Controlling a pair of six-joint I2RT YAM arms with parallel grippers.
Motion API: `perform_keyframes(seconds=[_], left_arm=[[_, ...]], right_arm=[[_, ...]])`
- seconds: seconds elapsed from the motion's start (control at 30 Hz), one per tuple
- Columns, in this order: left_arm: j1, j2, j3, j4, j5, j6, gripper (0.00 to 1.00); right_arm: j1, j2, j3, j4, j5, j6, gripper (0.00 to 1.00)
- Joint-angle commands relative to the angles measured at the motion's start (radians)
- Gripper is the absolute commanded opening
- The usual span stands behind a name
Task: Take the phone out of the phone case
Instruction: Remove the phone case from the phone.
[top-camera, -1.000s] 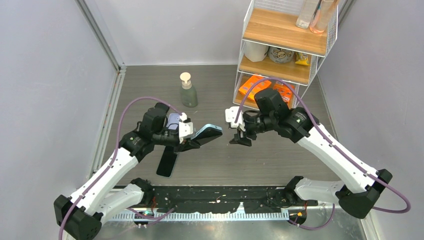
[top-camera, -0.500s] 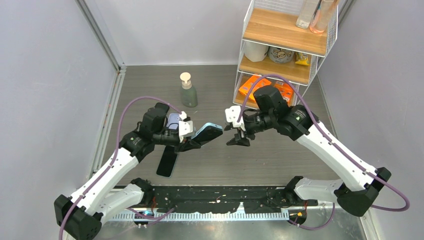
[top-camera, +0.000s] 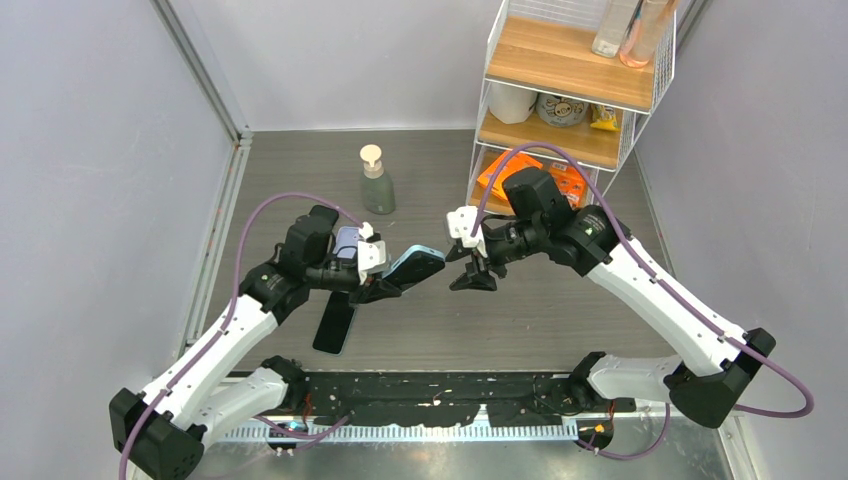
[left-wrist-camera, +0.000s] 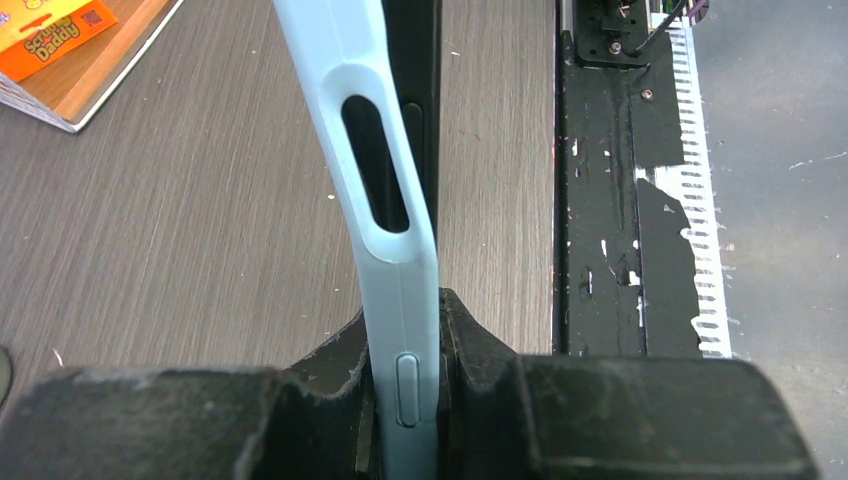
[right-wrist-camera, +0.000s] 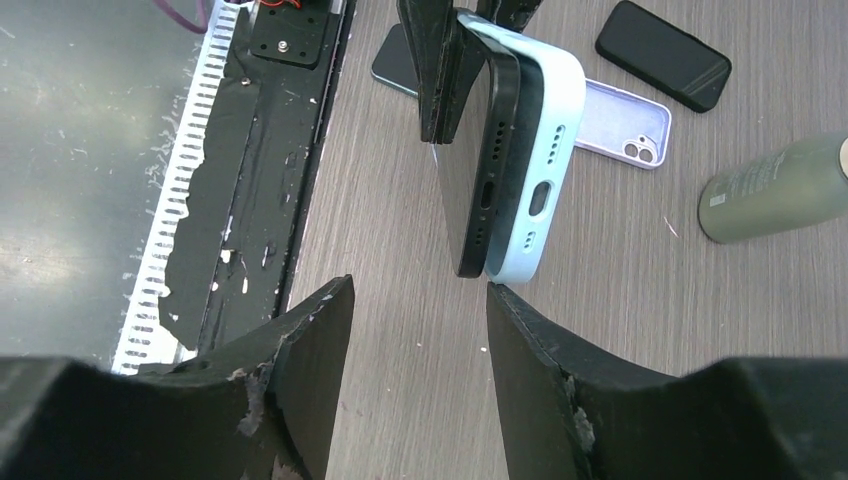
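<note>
Phone case (right-wrist-camera: 548, 130), phone (right-wrist-camera: 472, 150) seemingly part out, pinched in L gripper (top-camera: 386, 284); R gripper (right-wrist-camera: 415, 300) spread.

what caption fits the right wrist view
Open right gripper faces phone partly out of its blue case, left gripper holding

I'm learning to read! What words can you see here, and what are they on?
"Scrub Daddy": printed on the orange cardboard box.
Label on the round tin: too small to read.
Label on the grey-green bottle: too blurred to read.
</note>
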Motion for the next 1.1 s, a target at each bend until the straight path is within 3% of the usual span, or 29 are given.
perform_keyframes(seconds=[0.0, 0.47, 0.7, 1.07], left_arm=[[0.004, -0.004, 0.007, 0.11, 0.023, -0.02, 0.0], [0.002, -0.006, 0.0, 0.143, -0.044, -0.036, 0.0], [0.003, 0.0, -0.004, 0.127, 0.005, -0.03, 0.0], [0.003, -0.02, -0.012, 0.139, -0.052, -0.031, 0.0]], right_arm=[[0.004, 0.007, 0.035, 0.042, -0.076, 0.012, 0.57], [0.004, 0.025, 0.045, 0.001, -0.118, -0.004, 0.56], [0.004, 0.035, 0.048, 0.016, -0.132, -0.005, 0.55], [0.004, 0.017, 0.077, -0.082, 0.071, -0.051, 0.55]])
